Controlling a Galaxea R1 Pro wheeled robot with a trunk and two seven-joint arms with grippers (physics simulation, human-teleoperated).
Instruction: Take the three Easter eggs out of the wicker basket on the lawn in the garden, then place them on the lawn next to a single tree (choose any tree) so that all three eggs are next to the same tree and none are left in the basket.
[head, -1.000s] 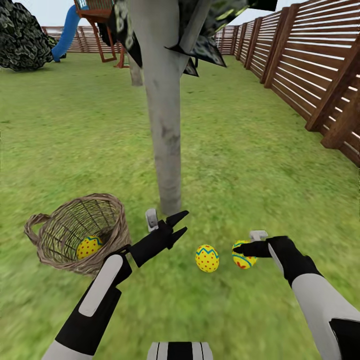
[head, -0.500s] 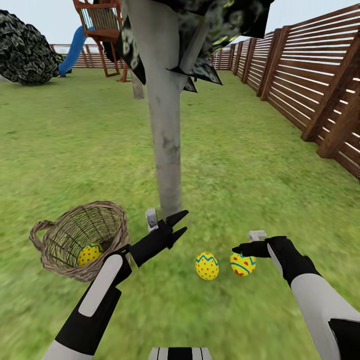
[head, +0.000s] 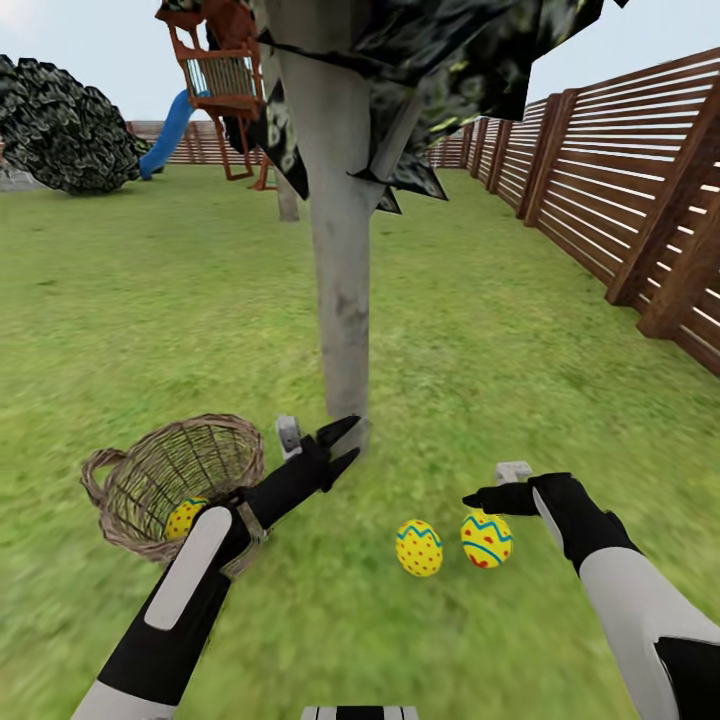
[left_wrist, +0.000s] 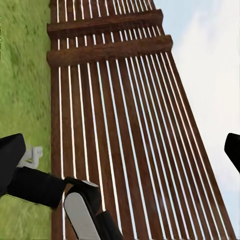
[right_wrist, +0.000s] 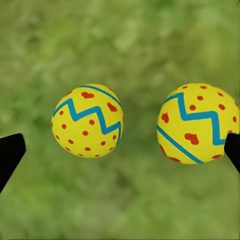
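Note:
The pale grey trunk of the tree rises from the lawn just ahead of me. Two yellow Easter eggs lie side by side on the grass near its foot, one to the left of the other. Both eggs appear in the right wrist view. My right gripper hangs open just above them, holding nothing. The wicker basket stands at the left, and the third egg is inside it. Between basket and trunk, my left gripper is open and empty.
A brown slatted wooden fence runs along the right side, and it also appears as a fence in the left wrist view. Far back are a play tower with a blue slide and a dark bush.
The head view has tilted up. My right gripper is still above the right-hand egg, which still rests on the grass beside the other. My left arm has shifted slightly toward the basket.

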